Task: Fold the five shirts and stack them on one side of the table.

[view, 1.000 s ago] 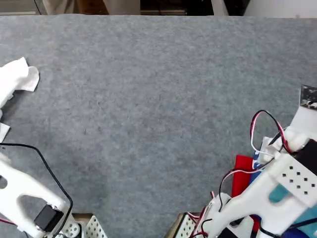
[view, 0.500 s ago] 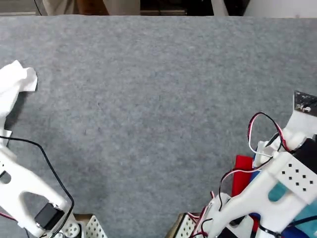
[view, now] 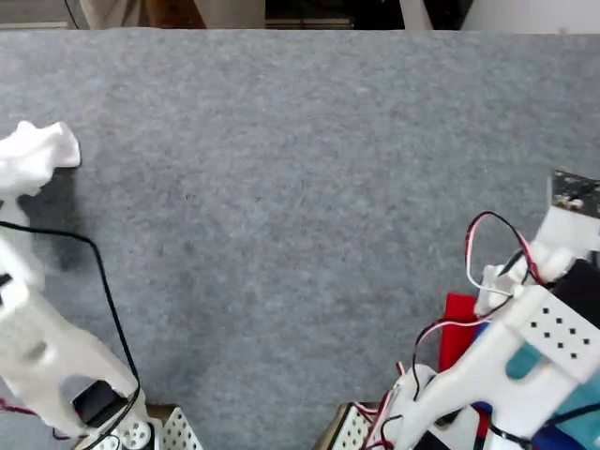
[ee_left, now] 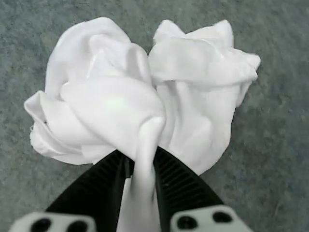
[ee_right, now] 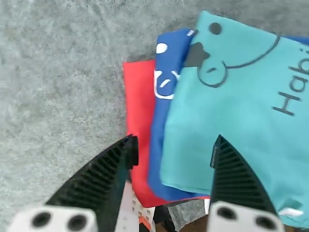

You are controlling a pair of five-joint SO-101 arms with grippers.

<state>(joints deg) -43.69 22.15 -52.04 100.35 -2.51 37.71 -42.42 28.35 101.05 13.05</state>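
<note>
Hanging at the near right, my right jaws stand apart over the folded stack: teal shirt (ee_right: 241, 96) on blue shirt (ee_right: 166, 72) on red shirt (ee_right: 137, 106). Farther off, at the tabletop's (view: 309, 169) left edge, my left jaws are clamped on the crumpled white shirt (ee_left: 145, 87). I judge this the fetching step; next it needs carrying to the middle and spreading flat.

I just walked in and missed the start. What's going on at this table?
Two robot arms are folding and stacking shirts on a grey table. The left gripper is shut on a crumpled white shirt near the table's left edge. The right gripper hangs open over a stack of folded shirts at the other side: a teal shirt on top, a blue shirt under it and a red shirt at the bottom.
</note>
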